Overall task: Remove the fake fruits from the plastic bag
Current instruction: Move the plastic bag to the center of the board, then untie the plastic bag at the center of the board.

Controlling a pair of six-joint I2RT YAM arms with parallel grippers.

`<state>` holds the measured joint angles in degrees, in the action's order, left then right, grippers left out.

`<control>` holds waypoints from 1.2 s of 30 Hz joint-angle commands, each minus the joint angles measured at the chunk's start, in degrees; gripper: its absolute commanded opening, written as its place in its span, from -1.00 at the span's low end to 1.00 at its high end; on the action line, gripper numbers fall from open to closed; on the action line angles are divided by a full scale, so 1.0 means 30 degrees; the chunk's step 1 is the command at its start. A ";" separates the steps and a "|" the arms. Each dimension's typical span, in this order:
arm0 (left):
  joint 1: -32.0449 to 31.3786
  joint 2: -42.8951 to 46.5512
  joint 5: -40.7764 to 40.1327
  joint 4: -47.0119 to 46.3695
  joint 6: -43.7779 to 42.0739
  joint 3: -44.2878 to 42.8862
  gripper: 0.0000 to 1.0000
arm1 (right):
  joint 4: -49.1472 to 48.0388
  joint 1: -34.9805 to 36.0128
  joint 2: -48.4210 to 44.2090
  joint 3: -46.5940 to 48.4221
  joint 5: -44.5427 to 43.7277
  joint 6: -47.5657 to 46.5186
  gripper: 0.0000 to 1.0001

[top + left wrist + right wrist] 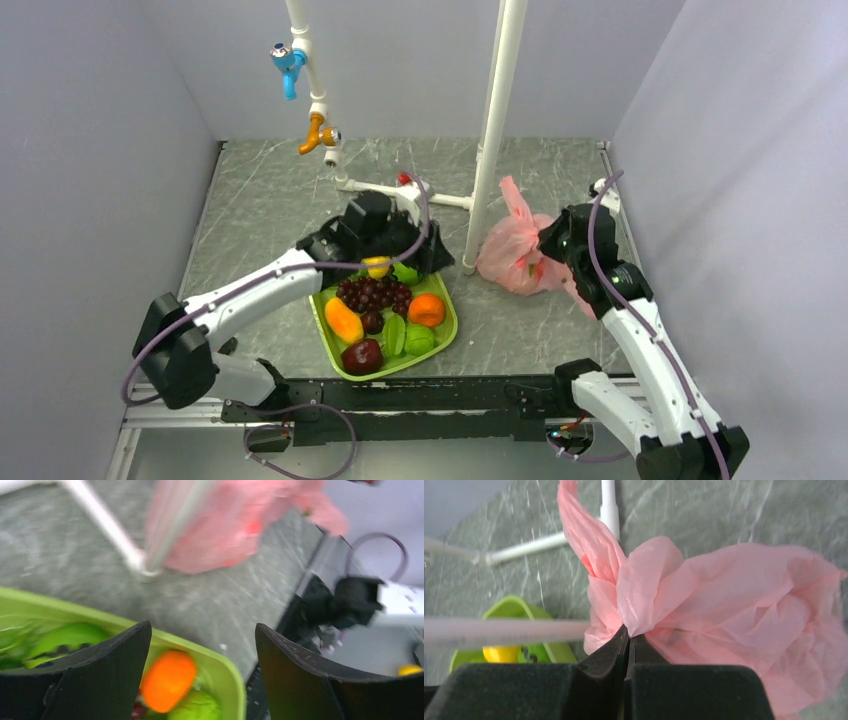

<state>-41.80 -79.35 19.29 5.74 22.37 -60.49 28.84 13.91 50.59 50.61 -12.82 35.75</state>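
Two grippers are at work here, and only one of them holds something. On your left, the left gripper (202, 630) hangs over the far end of the green tray (318, 318) with its jaws spread wide and nothing between them. The tray carries purple grapes (375, 293), an orange (426, 310) and other fruits. I cannot tell whether any of them came out of the bag.

Past the white pipe (495, 130) you find the plastic bag (510, 255). It hangs from the right gripper just to the right of the pipe's foot, bulging and crumpled. In the left wrist view a reddish blur shows through the film, probably one of the fake fruits (252, 526). On your right, the right gripper (629, 635) is clenched on a fold of the bag near its gathered top.

I judge the task to be in an early or middle stage. The bag looks filled, so at least part of the fruit remains to be taken out.
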 commanded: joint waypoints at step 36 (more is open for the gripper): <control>-1.0646 -0.8128 -0.7152 -0.1510 -0.3558 -0.7576 0.66 | 1.0552 -0.0017 -0.8618 -0.1221 0.0297 0.2980 -0.56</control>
<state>-73.69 -102.35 -4.99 4.32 10.68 -80.49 62.92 13.91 26.20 44.95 -12.43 45.76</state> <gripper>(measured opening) 0.809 0.230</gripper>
